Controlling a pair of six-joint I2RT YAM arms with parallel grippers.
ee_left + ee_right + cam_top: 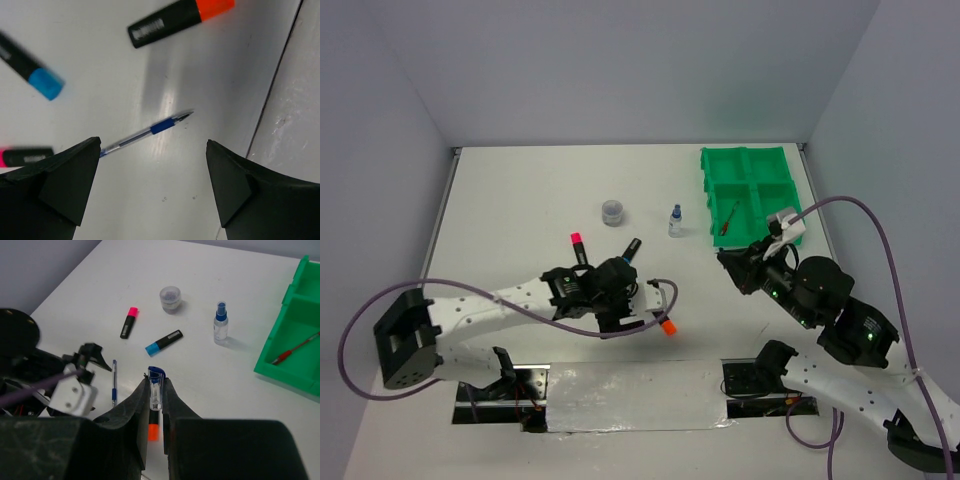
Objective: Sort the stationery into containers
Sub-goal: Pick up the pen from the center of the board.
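A little left of centre in the overhead view, the pink highlighter [577, 245] is lying loose on the table [520, 190], waiting its turn. Just right of it I am hovering my left gripper [153, 147] with the jaws spread wide. I am lining them up on either side of the blue pen [150, 131], which is lying slantwise on the table, untouched. The wide spread is giving me room to settle around something this thin.

The grey tub [612, 211], the blue highlighter [630, 248] and the orange highlighter [666, 325] are sitting around it, with the little bottle [675, 221] further right.

Over there my right gripper [156, 395] is pinching a small clear cap [156, 377] with a blue tip, likely the pen's, and is carrying it above the table.

At far right the green tray [708, 175] is holding the red pen [728, 220] in its lower left compartment, so I am guessing pens are going there.
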